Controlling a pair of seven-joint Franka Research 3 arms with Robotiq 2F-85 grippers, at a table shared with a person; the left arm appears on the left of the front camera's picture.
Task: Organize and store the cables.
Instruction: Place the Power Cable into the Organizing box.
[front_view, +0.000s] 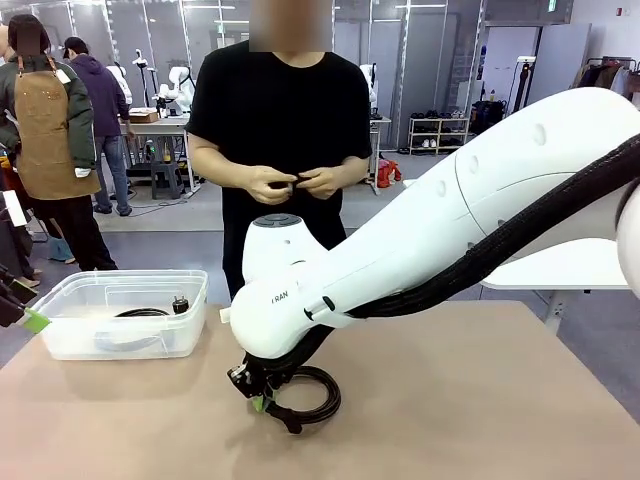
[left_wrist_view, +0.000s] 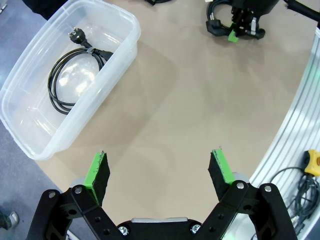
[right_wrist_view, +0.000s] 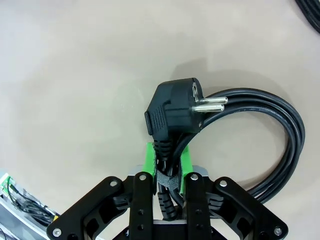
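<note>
While right gripper (right_wrist_view: 167, 157) clamps cable (right_wrist_view: 172, 110), bin (front_view: 185, 325) stands apart.

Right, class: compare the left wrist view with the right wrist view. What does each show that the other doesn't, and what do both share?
Left wrist view's own: the open left gripper, and a clear bin holding one coiled cable.
Right wrist view's own: close detail of a plug with its two metal pins, and the green pads pinching the strapped neck of the coil.
Shared: the right gripper shut on the second cable, which lies on the tan table.
</note>
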